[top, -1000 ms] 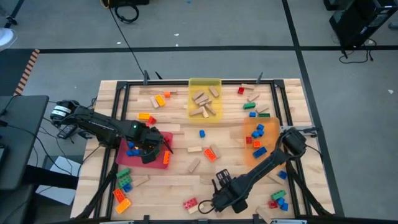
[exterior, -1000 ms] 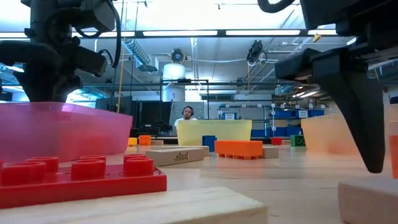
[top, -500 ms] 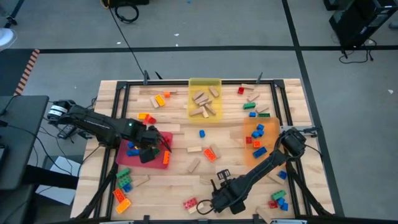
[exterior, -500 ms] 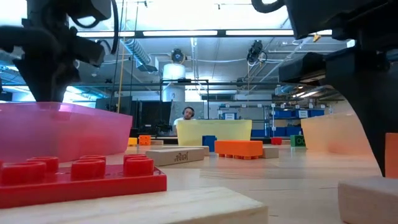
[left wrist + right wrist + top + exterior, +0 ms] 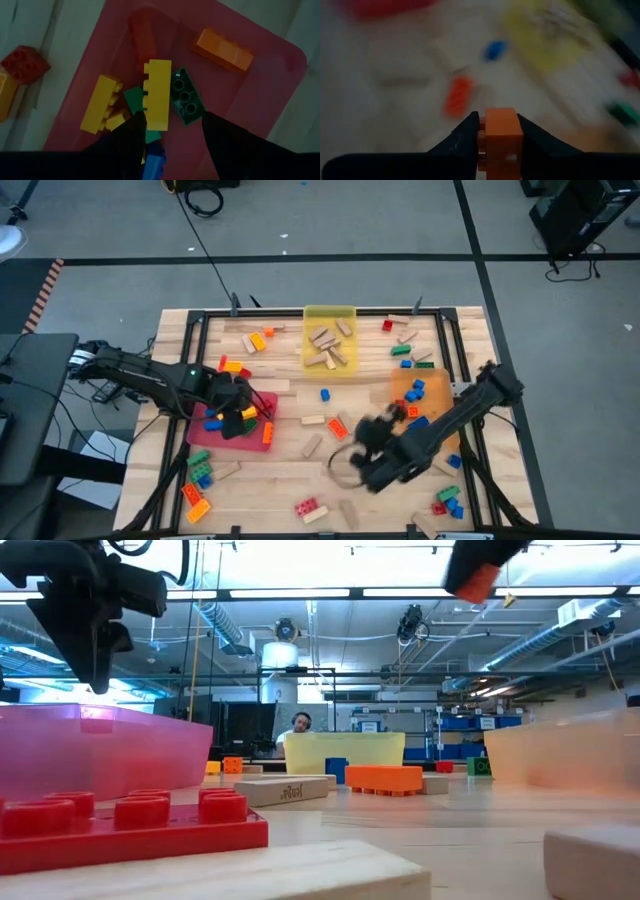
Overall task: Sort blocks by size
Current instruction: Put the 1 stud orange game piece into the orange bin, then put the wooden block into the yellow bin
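While the left gripper (image 5: pixel 243 418) is being held open over the red tray (image 5: pixel 262 406) in the high view, an orange brick (image 5: pixel 503 134) is being clamped by the right gripper (image 5: pixel 499 131) in its wrist view, probably for delivery to the orange tray (image 5: pixel 404 384) next.

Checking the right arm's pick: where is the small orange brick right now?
The small orange brick is clamped in the right gripper, lifted above the table's middle; in the low view it shows high up, right of centre.
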`<state>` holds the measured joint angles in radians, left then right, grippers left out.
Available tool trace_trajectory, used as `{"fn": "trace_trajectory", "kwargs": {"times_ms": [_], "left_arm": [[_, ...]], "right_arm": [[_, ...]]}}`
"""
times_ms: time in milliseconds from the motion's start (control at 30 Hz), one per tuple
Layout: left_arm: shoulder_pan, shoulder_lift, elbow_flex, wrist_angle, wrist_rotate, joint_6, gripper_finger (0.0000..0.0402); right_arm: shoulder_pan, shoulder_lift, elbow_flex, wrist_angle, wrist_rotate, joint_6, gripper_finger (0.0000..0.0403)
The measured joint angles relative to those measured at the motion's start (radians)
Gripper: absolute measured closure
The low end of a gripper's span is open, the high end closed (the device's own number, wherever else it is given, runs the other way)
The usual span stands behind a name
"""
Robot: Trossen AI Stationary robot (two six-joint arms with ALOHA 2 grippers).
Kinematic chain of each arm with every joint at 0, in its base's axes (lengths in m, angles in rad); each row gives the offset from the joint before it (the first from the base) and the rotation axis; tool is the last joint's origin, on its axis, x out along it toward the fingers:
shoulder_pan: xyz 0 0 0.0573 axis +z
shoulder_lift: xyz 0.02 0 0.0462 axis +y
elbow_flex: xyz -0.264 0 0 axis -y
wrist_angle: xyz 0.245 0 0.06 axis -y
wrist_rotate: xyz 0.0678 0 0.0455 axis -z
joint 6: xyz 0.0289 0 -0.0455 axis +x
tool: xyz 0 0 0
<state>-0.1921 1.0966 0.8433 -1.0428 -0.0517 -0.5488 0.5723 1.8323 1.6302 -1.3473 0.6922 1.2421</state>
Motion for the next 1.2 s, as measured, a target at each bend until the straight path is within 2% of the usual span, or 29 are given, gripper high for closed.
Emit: {"fn": "trace_trajectory", "kwargs": {"times_ms": [100, 167, 367, 533, 733, 867, 933, 1100, 1200], "left_arm": [[0.0, 0.0, 0.0, 0.002, 0.0, 0.017, 0.0199], [0.0, 0.0, 0.0, 0.004, -0.001, 0.019, 0.0199], [0.0, 0.0, 0.0, 0.01, -0.004, 0.017, 0.0199], [0.0, 0.001, 0.0, 0.073, -0.028, 0.016, 0.0199], [0.0, 0.001, 0.0, 0.138, -0.029, 0.019, 0.0199], [0.0, 0.001, 0.0, 0.141, -0.029, 0.0, 0.0199], [0.0, 0.001, 0.0, 0.141, -0.031, -0.018, 0.0199], [0.0, 0.001, 0.0, 0.141, -0.043, -0.035, 0.0199], [0.0, 0.001, 0.0, 0.141, -0.051, -0.037, 0.0199]], "right_arm": [[-0.037, -0.068, -0.028, -0.194, -0.022, 0.337, 0.0298], [-0.076, -0.123, -0.081, -0.22, -0.083, 0.472, 0.0298], [-0.222, -0.322, -0.378, -0.093, -0.351, 0.549, 0.0298], [-0.288, -0.491, -0.638, 0.15, -0.534, 0.582, 0.0298], [-0.311, -0.591, -0.871, 0.321, -0.658, 0.632, 0.0298], [-0.312, -0.597, -0.932, 0.344, -0.686, 0.673, 0.0295], [-0.311, -0.595, -0.935, 0.343, -0.687, 0.641, 0.0262], [-0.311, -0.6, -0.935, 0.343, -0.685, 0.592, 0.0136], [-0.311, -0.604, -0.935, 0.345, -0.687, 0.59, 0.008]]}}
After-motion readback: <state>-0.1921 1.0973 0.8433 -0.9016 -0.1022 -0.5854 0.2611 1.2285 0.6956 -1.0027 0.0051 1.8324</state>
